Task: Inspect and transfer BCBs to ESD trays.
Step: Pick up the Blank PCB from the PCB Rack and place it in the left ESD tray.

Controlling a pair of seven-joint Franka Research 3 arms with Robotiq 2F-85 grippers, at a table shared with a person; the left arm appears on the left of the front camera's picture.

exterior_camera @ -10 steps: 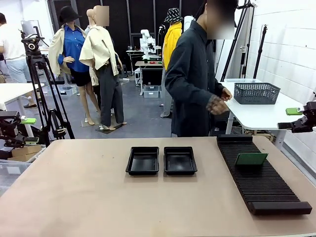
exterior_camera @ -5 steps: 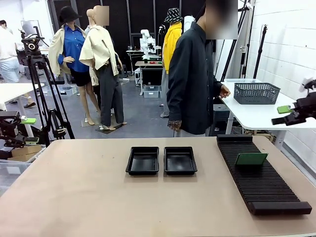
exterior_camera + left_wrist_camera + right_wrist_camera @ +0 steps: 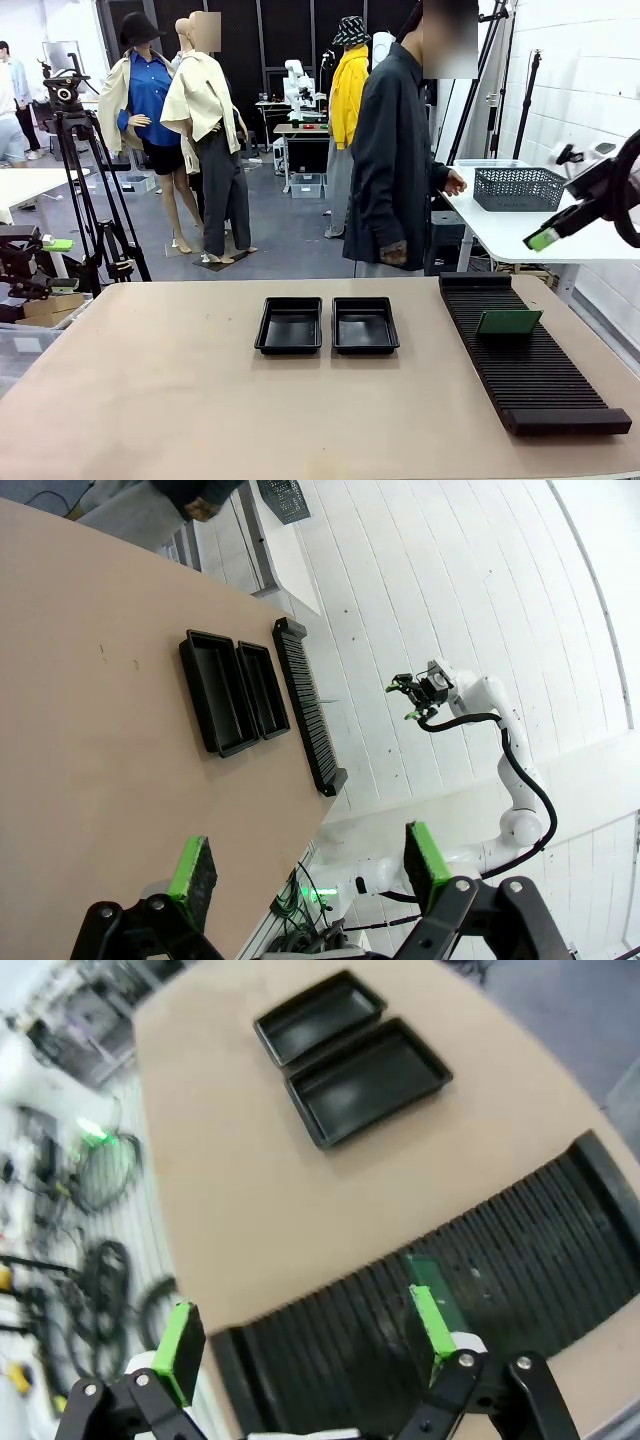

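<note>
Left claw (image 3: 308, 870) and right claw (image 3: 305, 1338) released, empty. A BCB (image 3: 508, 322) stands in the rack (image 3: 540, 380) along the worktop's (image 3: 200, 400) right edge; trays (image 3: 288, 350) mid-worktop, person (image 3: 392, 150) behind far edge.

A finger (image 3: 428, 1325) of my right hand (image 3: 300, 1300) is hiding part of the BCB (image 3: 447, 1282), seemingly its near corner.

White brick wall (image 3: 590, 90) on the right, dark panels (image 3: 265, 40) at the back, grey floor (image 3: 290, 235). Beyond the tan bench (image 3: 180, 400), a white table (image 3: 520, 238) carries a mesh basket (image 3: 519, 188). A tripod (image 3: 72, 118) stands left.
</note>
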